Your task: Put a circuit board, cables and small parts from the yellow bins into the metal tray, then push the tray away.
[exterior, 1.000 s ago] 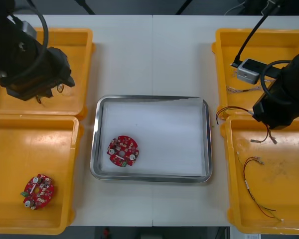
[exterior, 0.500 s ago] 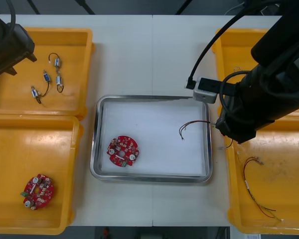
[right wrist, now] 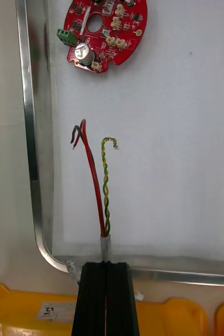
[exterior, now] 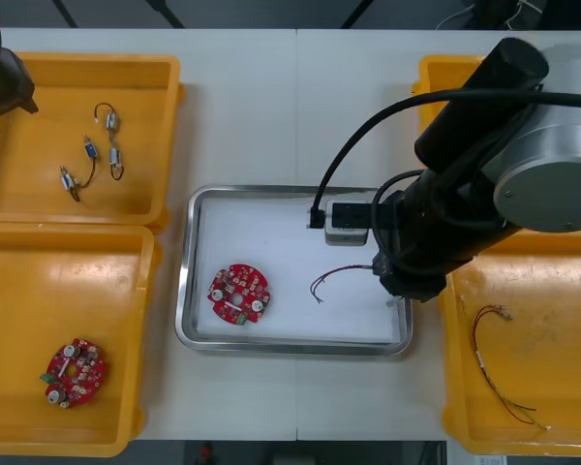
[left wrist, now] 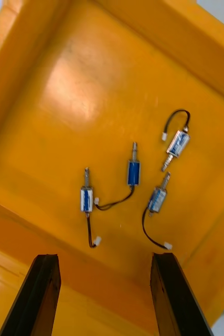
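Holding: the right gripper point(right wrist: 105, 265) has its fingers almost together, pinched on the sleeved end of the red and yellow cable point(right wrist: 98, 184)
Hidden: in the front view the right arm point(exterior: 484, 194) covers its own fingers and most of the far right yellow bin point(exterior: 428, 87); the left arm point(exterior: 0, 82) is cut off at the far left corner
Hard to tell: whether the free ends of the cable touch the white inside of the metal tray point(exterior: 182, 291) or hang just above it
Right wrist view adds: the grip itself, and the strands, one red and one black, beside a twisted yellow and green pair
Front view adds: a second circuit board point(exterior: 74, 371) in the near left bin point(exterior: 19, 291), and loose cables point(exterior: 499, 368) in the near right bin point(exterior: 562, 320)
Left wrist view adds: the left gripper point(left wrist: 104, 257) is wide open and holds nothing, above the far left bin point(left wrist: 80, 94); four small metal parts point(left wrist: 132, 173) lie beyond its fingers
Cable and tool: the fingertips are over the right rim of the tray, toward its near corner, and the cable runs from them to the left over the tray's right half
Board in tray: the circuit board point(exterior: 239, 294) lies in the near left part of the tray, apart from the cable ends
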`<state>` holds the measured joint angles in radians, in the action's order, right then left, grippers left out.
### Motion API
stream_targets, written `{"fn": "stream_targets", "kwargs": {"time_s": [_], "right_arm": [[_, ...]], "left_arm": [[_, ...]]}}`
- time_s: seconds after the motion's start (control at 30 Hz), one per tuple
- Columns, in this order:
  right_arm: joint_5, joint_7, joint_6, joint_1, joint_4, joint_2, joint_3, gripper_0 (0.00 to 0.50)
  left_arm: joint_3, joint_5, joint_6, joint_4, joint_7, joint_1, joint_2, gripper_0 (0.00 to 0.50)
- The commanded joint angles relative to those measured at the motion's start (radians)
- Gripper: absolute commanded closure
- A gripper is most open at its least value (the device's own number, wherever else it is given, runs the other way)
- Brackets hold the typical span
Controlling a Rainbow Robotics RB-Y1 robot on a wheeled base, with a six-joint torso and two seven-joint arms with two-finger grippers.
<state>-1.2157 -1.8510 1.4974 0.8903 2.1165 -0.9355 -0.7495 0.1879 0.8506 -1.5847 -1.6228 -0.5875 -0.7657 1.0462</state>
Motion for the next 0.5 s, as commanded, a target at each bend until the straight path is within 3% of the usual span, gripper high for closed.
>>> {"fn": "stream_targets", "kwargs": {"time_s": [0.03,0.37,0.5], "right_arm": [[0.047,-0.03,-0.065,0.05,-0.021,0.037,-0.102,0.5],[0.143,-0.01,-0.189,0.062,-0.112,0.106,-0.249,0.5],[0.188,0.0,-0.241,0.062,-0.142,0.129,-0.295,0.5]], "left_arm": [[0.047,-0.027,0.078,0.083,-0.045,-0.058,0.046,0.0],[0.157,-0.039,0.186,0.225,-0.066,-0.095,0.023,0.0],[0.182,-0.039,0.282,0.284,-0.077,-0.095,-0.002,0.0]]}}
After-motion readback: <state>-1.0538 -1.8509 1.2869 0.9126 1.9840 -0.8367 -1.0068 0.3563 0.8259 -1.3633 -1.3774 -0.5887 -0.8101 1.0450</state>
